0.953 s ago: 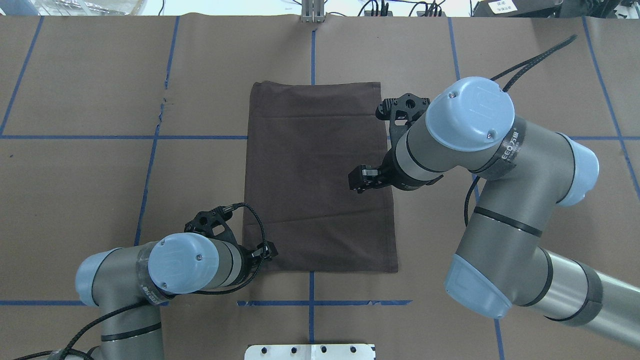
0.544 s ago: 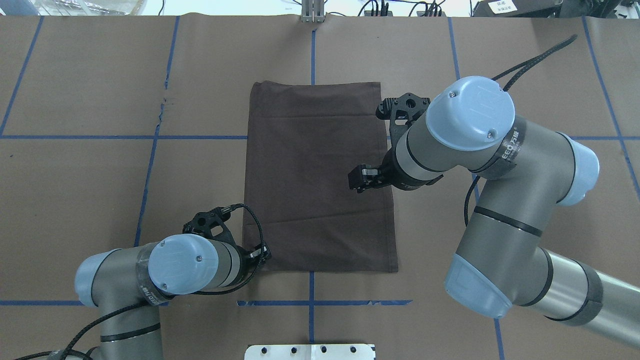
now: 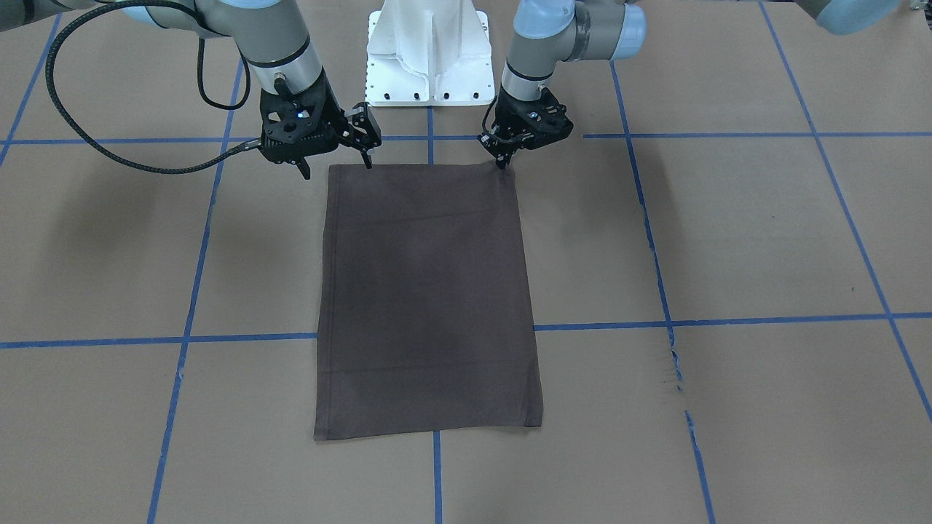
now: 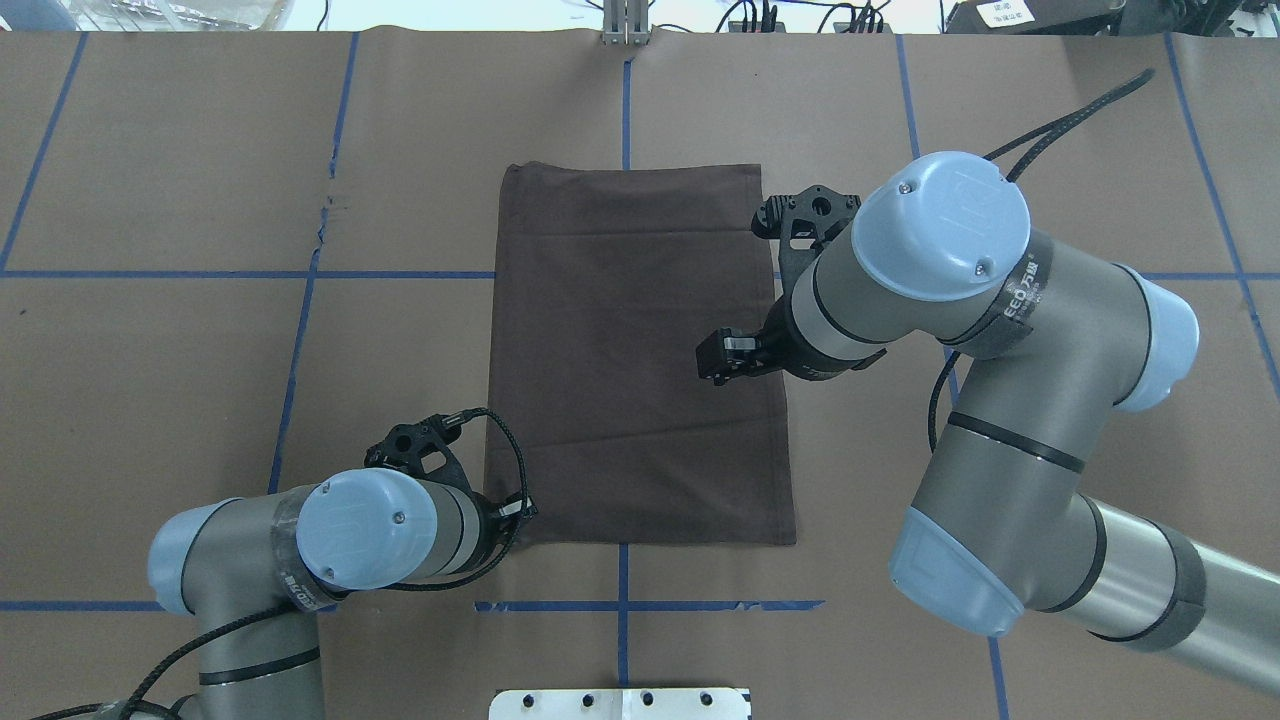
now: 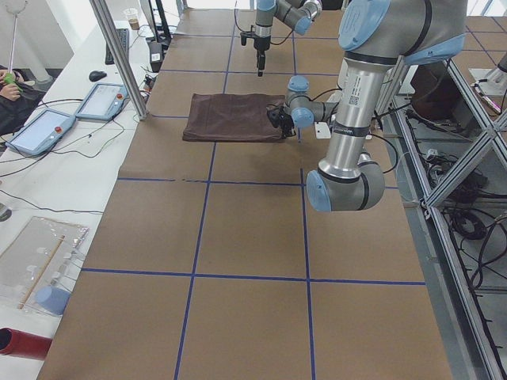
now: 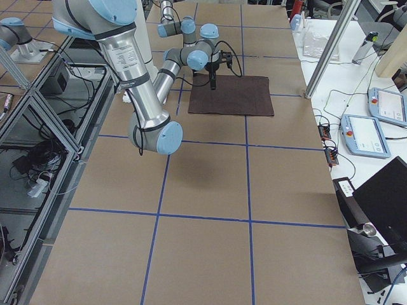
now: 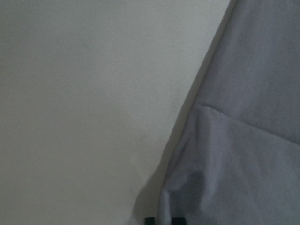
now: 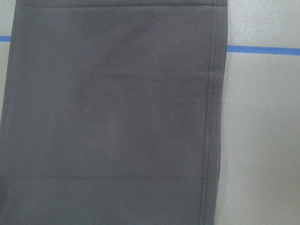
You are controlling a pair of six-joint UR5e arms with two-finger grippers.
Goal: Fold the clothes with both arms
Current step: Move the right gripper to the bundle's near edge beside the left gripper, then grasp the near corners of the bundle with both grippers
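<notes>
Folded shirt (image 4: 640, 350) lies flat at the centre of the surface (image 4: 200, 350). Seen from overhead, the left tool (image 3: 502, 163) is clenched on its 7 o'clock corner. The right tool (image 3: 335, 166) hangs spread wide above its 4 o'clock edge.

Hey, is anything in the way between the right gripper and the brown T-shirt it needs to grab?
Nothing visible is. The right gripper hangs open over the T-shirt at its corner nearest the robot, with only air between them and bare table alongside. The left gripper is at the other near corner, well clear of it.
</notes>
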